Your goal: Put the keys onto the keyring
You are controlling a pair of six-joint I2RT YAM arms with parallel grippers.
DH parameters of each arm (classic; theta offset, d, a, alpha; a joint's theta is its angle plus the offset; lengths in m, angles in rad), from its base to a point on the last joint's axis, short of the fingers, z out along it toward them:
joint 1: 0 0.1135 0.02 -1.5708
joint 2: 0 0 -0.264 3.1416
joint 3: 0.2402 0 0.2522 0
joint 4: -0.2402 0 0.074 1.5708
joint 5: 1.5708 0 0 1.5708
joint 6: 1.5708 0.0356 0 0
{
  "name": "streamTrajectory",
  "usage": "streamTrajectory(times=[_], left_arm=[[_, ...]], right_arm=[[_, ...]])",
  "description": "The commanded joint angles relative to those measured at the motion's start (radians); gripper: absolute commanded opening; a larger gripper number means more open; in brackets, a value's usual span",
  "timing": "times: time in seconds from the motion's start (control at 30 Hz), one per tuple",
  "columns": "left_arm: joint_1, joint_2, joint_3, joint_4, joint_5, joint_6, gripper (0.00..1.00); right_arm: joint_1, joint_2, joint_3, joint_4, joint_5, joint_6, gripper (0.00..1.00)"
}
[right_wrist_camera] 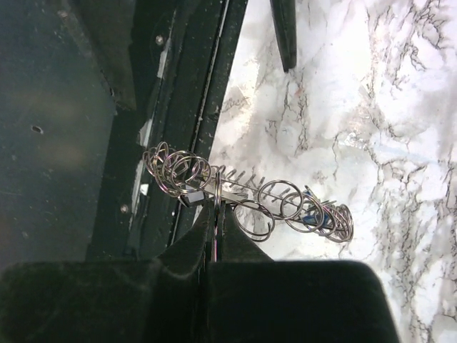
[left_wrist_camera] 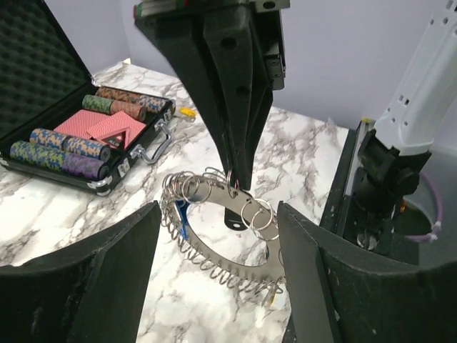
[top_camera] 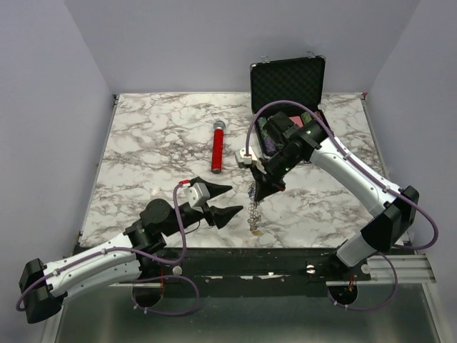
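While pinched by right tool (top_camera: 260,191), keyring (top_camera: 253,212) hangs beneath — slanted.

Under right end effector (top_camera: 260,194), keyring (top_camera: 253,211) — microphone (top_camera: 217,148) behind-left, case (top_camera: 288,82) behind.

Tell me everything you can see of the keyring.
The keyring is a thin grey metal band bent into a loop, its edge lined with many small wire rings, some bunched together. A blue piece, likely a key's head, sits among them, and a small yellow tag dangles at the low end. The right gripper, shut, pinches its upper edge, so it hangs over the marble table; whether it touches is unclear.
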State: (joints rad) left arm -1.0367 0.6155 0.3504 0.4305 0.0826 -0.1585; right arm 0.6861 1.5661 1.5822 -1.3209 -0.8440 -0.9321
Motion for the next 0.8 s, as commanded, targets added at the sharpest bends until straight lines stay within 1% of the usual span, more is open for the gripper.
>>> streamTrajectory(times=[0.0, 0.17, 0.2, 0.53, 0.67, 0.77], left_arm=[[0.024, 0.090, 0.122, -0.180, 0.118, 0.111, 0.74], [0.027, 0.207, 0.202, -0.187, 0.164, 0.154, 0.74], [0.027, 0.223, 0.209, -0.184, 0.166, 0.154, 0.73], [0.027, 0.302, 0.259, -0.200, 0.197, 0.183, 0.43], [0.027, 0.313, 0.269, -0.216, 0.194, 0.189, 0.39], [0.027, 0.317, 0.268, -0.216, 0.192, 0.189, 0.31]], right_arm=[[0.046, 0.037, 0.059, -0.098, 0.097, -0.034, 0.00], [0.078, 0.054, 0.085, -0.100, 0.147, -0.010, 0.00], [0.081, 0.055, 0.090, -0.100, 0.155, -0.008, 0.00], [0.089, 0.051, 0.087, -0.098, 0.155, -0.002, 0.00], [0.090, 0.049, 0.090, -0.100, 0.149, 0.001, 0.00], [0.089, 0.049, 0.088, -0.100, 0.146, 0.001, 0.00]])
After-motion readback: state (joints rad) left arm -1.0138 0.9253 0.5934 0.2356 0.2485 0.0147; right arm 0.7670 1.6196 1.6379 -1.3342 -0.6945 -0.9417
